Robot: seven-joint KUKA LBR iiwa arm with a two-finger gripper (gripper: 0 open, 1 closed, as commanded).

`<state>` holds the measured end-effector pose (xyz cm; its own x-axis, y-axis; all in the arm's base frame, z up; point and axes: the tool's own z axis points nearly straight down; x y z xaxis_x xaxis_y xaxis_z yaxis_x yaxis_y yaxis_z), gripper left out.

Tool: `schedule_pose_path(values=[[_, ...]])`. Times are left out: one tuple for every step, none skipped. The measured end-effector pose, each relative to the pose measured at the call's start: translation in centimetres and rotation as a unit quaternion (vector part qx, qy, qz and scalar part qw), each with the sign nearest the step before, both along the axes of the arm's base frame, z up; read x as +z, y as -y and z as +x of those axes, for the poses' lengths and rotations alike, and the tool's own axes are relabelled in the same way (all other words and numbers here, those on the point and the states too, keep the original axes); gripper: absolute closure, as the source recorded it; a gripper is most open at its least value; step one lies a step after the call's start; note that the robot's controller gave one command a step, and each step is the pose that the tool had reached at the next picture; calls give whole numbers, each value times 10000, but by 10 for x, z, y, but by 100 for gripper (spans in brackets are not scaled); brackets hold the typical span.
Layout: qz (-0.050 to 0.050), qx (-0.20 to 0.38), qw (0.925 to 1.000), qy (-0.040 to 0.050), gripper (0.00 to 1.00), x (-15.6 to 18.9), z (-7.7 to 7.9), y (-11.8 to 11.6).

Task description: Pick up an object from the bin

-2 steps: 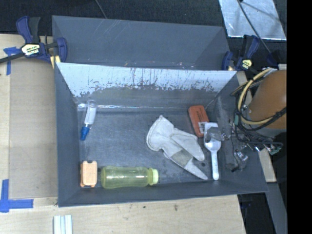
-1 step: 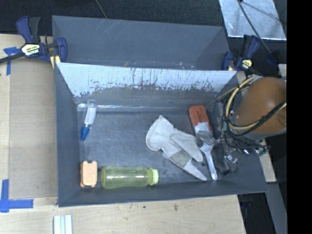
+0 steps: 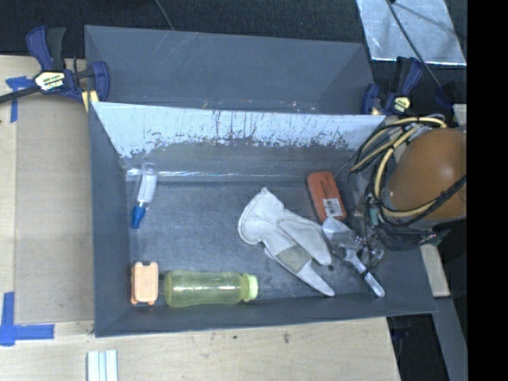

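I have the bin (image 3: 111, 213) under the camera, grey metal with sloping walls and a flat floor. My arm (image 3: 425, 182) comes in at 3 o'clock. Its rounded orange-brown cover sits above the bin's right wall, with yellow and black cables (image 3: 379, 151) looped over its 9 o'clock side. The wrist is bent down into the bin.

The gripper (image 3: 357, 259) is low over the floor between 3 and 4 o'clock, close to the right wall. I cannot tell from here whether it is wide or narrow, or whether anything is in it, because the metal parts there run together.

The glove (image 3: 279, 230) is white and lies crumpled just right of the floor's centre, with its tips trailing toward 5 o'clock. It is the thing nearest the gripper, whose metal meets the glove's 3 o'clock edge. I cannot make out whether they are touching.

The bottle (image 3: 208, 288) lies on its side at 7 o'clock along the near wall. It is clear yellow-green with a pale yellow-green cap at its 3 o'clock end.

The box (image 3: 325, 195) is small and orange-red, lying flat at 2 o'clock, just beside the glove and near the gripper's 11 o'clock.

The tube (image 3: 144, 198) is slim and clear with a blue tip, and lies at 10 o'clock, well apart from the gripper.
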<state>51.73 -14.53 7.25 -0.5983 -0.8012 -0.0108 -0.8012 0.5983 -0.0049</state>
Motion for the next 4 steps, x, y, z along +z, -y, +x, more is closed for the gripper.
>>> schedule_pose_path(values=[[0,0,10000,0,100,0,0,0],[-2,3,10000,-25,100,4,-1,0],[-10,2,10000,-68,100,21,-4,1],[-21,-10,10000,-55,100,40,-3,2]])
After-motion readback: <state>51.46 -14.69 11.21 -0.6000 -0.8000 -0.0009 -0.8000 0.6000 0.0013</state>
